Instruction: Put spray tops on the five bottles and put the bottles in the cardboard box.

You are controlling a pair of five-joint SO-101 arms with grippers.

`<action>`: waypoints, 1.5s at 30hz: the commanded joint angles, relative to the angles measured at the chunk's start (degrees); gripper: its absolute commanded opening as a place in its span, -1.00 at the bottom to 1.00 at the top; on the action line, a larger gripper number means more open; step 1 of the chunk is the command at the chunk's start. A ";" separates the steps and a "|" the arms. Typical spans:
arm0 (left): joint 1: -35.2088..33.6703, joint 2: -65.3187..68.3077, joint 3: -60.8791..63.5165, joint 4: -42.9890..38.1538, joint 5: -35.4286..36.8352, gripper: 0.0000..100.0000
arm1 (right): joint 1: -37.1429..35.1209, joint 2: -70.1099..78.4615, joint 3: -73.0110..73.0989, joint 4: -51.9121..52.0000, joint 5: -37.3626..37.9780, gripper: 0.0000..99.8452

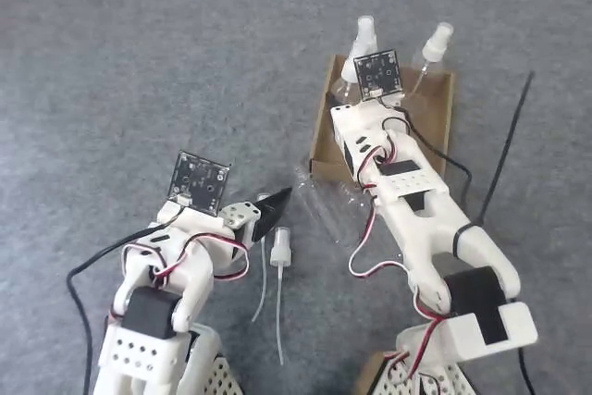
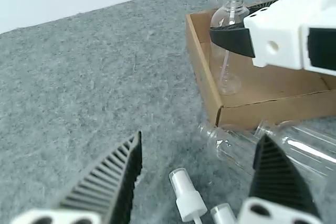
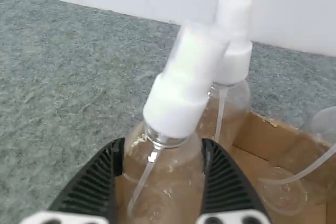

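My right gripper [image 3: 163,156] is shut on a clear bottle [image 3: 164,187] whose white spray top [image 3: 184,87] leans to one side. It holds the bottle over the left side of the cardboard box [image 1: 450,117]. Two more topped bottles [image 3: 231,72] [image 1: 437,42] stand in the box behind it. My left gripper [image 2: 201,139] is open above the carpet, holding nothing. Two loose spray tops [image 2: 186,198] [image 1: 280,247] lie just in front of it. Two clear bottles without tops [image 2: 236,142] [image 2: 302,148] lie on their sides against the box's front wall [image 2: 262,111].
Grey carpet [image 1: 139,90] covers the table, with open room to the left of the box. A black cable [image 1: 504,154] runs along the box's right side. The loose tops' thin tubes [image 1: 279,321] trail toward the left arm's base.
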 commanded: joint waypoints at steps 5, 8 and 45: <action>-0.18 -0.62 -0.48 -1.49 -0.53 -0.37 | -0.31 0.04 -2.37 -0.57 -0.18 -0.99; -0.18 -0.62 -0.48 -1.49 -0.53 -0.37 | -0.22 -0.13 -2.37 -0.57 -0.18 -0.99; -0.18 -0.62 -0.40 -1.49 -0.62 -0.37 | -0.48 -1.36 -1.14 -0.31 -0.09 -0.72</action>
